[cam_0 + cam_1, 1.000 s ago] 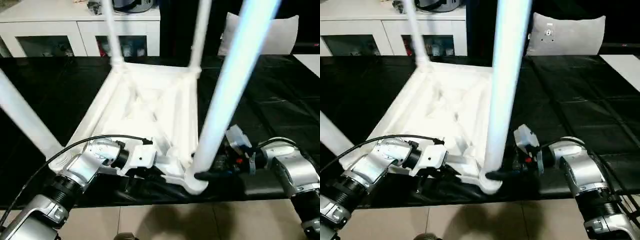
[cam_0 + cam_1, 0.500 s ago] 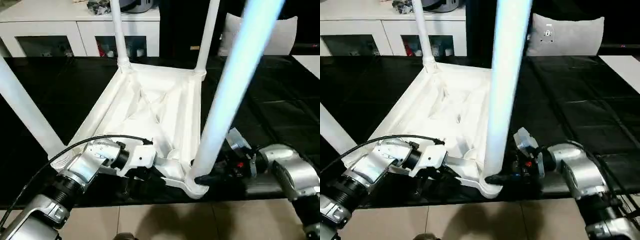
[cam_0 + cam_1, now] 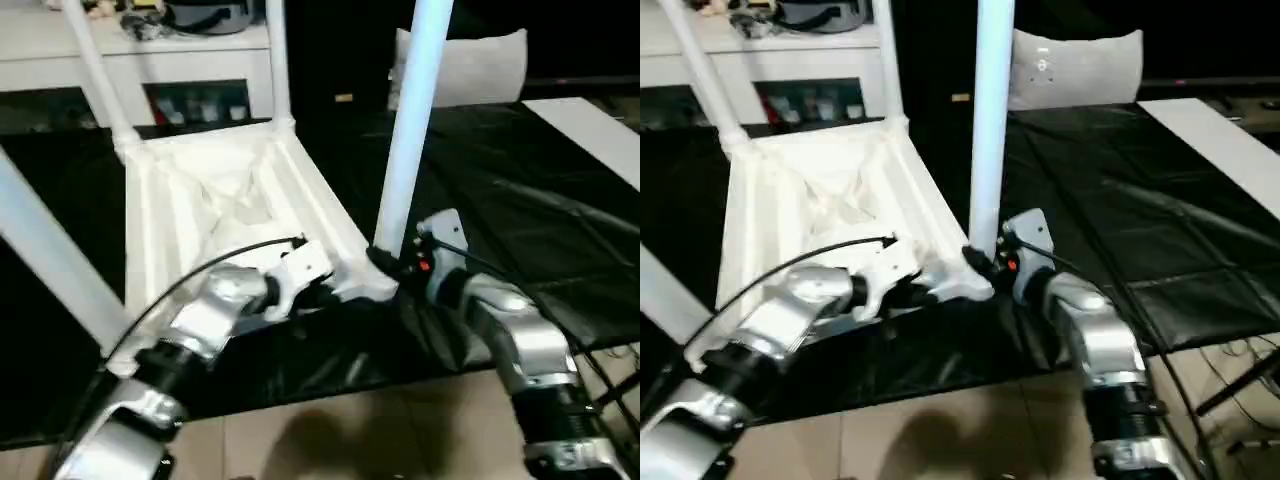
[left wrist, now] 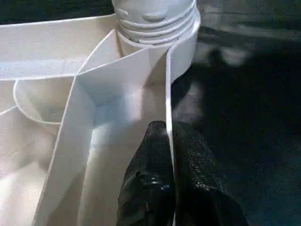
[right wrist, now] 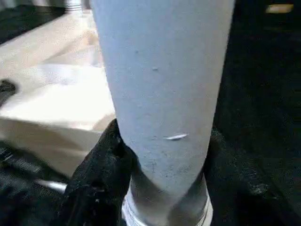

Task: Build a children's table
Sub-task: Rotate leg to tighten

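Black sheeting underlies the upturned children's table [image 3: 200,200]; left gripper [image 4: 168,155] pinches its rim, right gripper [image 5: 160,155] clasps a leg [image 3: 410,130].

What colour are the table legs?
White; the leg in the right gripper looks faintly bluish. Best seen in the right eye view.

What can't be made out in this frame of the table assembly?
- Leg tops: cut off by the upper edge in both eye views.
- Seating of the leg's threaded end: right wrist view, hidden by the right gripper.
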Motion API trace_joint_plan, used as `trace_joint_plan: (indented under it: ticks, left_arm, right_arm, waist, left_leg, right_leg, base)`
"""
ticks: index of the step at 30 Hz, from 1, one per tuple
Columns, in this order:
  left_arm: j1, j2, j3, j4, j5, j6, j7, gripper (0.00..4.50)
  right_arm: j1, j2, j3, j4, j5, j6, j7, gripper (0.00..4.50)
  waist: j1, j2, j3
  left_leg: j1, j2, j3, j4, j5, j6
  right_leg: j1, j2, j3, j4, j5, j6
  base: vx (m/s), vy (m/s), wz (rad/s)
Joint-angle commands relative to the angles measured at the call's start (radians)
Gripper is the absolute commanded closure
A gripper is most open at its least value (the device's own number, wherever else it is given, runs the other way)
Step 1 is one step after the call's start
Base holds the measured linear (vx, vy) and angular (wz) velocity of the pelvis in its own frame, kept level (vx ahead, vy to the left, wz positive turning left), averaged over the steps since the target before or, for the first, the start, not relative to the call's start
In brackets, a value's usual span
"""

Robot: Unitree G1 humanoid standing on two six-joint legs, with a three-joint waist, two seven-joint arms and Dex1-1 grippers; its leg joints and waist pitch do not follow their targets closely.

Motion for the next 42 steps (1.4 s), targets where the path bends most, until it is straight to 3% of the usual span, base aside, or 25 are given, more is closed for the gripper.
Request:
trace_joint_plan:
  ticks: [1,2,5,10,13,17,21,23,26,34,37,42]
  left_arm:
    - [-0.021,-0.098,0.011,-0.004,-0.026,-0.02,0.09,4.5]
    - [-0.019,-0.109,0.009,-0.007,-0.019,-0.016,0.101,4.5]
    - [-0.016,-0.117,-0.002,-0.016,-0.009,-0.02,0.097,4.5]
    - [-0.004,-0.081,-0.023,-0.027,0.001,-0.093,0.04,4.5]
    - [0.008,-0.054,-0.023,-0.028,-0.004,-0.142,-0.012,4.5]
    - [0.023,0.011,-0.045,-0.031,0.0,-0.208,-0.114,4.5]
    - [0.028,0.062,-0.063,-0.028,0.002,-0.252,-0.2,4.5]
    - [0.03,0.087,-0.074,-0.027,0.001,-0.283,-0.253,4.5]
    - [0.042,0.127,-0.095,-0.044,-0.014,-0.315,-0.353,4.5]
    - [0.055,0.207,-0.146,-0.073,-0.013,-0.374,-0.494,4.5]
    - [0.055,0.219,-0.149,-0.079,-0.017,-0.385,-0.528,4.5]
    - [0.052,0.231,-0.147,-0.089,-0.024,-0.39,-0.557,4.5]
  right_arm:
    - [0.009,0.067,0.043,0.046,-0.021,0.003,-0.076,2.17]
    - [0.012,0.081,0.036,0.04,-0.012,0.002,-0.079,1.98]
    - [0.023,0.093,0.017,0.006,0.024,0.018,-0.063,1.76]
    - [0.049,0.023,0.014,-0.017,0.069,-0.021,0.073,1.37]
    - [0.052,-0.043,-0.004,-0.01,0.088,-0.062,0.165,1.05]
    - [0.051,-0.179,-0.003,-0.008,0.106,-0.111,0.352,0.65]
    - [0.051,-0.287,0.023,-0.011,0.134,-0.119,0.541,0.65]
    - [0.05,-0.335,0.044,-0.012,0.151,-0.125,0.646,0.65]
    - [0.035,-0.379,0.076,0.009,0.156,-0.143,0.755,0.81]
    - [-0.011,-0.416,0.134,0.056,0.189,-0.119,0.936,1.42]
    - [-0.025,-0.414,0.153,0.071,0.188,-0.12,0.977,1.72]
    - [-0.039,-0.41,0.174,0.074,0.201,-0.102,1.022,2.17]
  waist:
    - [0.004,-0.014,-0.048]
    - [0.002,-0.009,-0.047]
    - [0.007,-0.012,-0.05]
    - [0.016,-0.013,-0.053]
    - [0.029,-0.01,-0.057]
    - [0.033,-0.011,-0.058]
    - [0.036,-0.007,-0.057]
    - [0.039,-0.009,-0.057]
    - [0.047,-0.012,-0.057]
    - [0.066,-0.009,-0.059]
    - [0.072,-0.014,-0.058]
    - [0.08,-0.013,-0.058]
  left_leg:
    - [-0.003,0.023,-0.003,-0.082,-0.253,0.028]
    - [-0.004,0.025,-0.002,-0.084,-0.251,0.027]
    - [-0.004,0.026,-0.001,-0.084,-0.231,0.044]
    - [-0.005,0.028,0.005,-0.079,-0.197,0.073]
    - [-0.011,0.027,0.007,-0.076,-0.14,0.084]
    - [-0.014,0.028,0.009,-0.075,-0.133,0.099]
    - [-0.011,0.033,0.01,-0.074,-0.147,0.107]
    - [-0.012,0.035,0.011,-0.072,-0.149,0.117]
    - [-0.01,0.038,0.013,-0.073,-0.157,0.119]
    - [-0.006,0.044,0.015,-0.073,-0.152,0.107]
    - [-0.006,0.044,0.016,-0.073,-0.155,0.099]
    - [-0.003,0.045,0.016,-0.074,-0.152,0.092]
  right_leg:
    - [0.044,-0.055,0.041,-0.096,-0.478,-0.071]
    - [0.042,-0.056,0.045,-0.093,-0.452,-0.083]
    - [0.046,-0.056,0.053,-0.087,-0.401,-0.1]
    - [0.049,-0.058,0.06,-0.081,-0.345,-0.123]
    - [0.053,-0.058,0.061,-0.073,-0.294,-0.134]
    - [0.057,-0.056,0.059,-0.07,-0.28,-0.145]
    - [0.054,-0.057,0.059,-0.069,-0.274,-0.162]
    - [0.055,-0.057,0.058,-0.066,-0.252,-0.179]
    - [0.053,-0.061,0.057,-0.069,-0.292,-0.173]
    - [0.049,-0.06,0.059,-0.059,-0.257,-0.198]
    - [0.049,-0.062,0.06,-0.06,-0.268,-0.196]
    - [0.048,-0.062,0.061,-0.057,-0.263,-0.197]
  base:
    - [0.0,0.0,0.0]
    - [0.0,0.0,0.0]
    - [0.0,0.0,0.0]
    - [0.0,0.0,0.0]
    - [0.0,0.0,0.0]
    - [0.0,0.0,0.0]
    - [0.0,0.0,0.0]
    - [0.0,0.0,0.0]
    - [0.0,0.0,0.0]
    - [0.0,0.0,0.0]
    - [0.0,0.0,0.0]
    - [0.0,0.0,0.0]
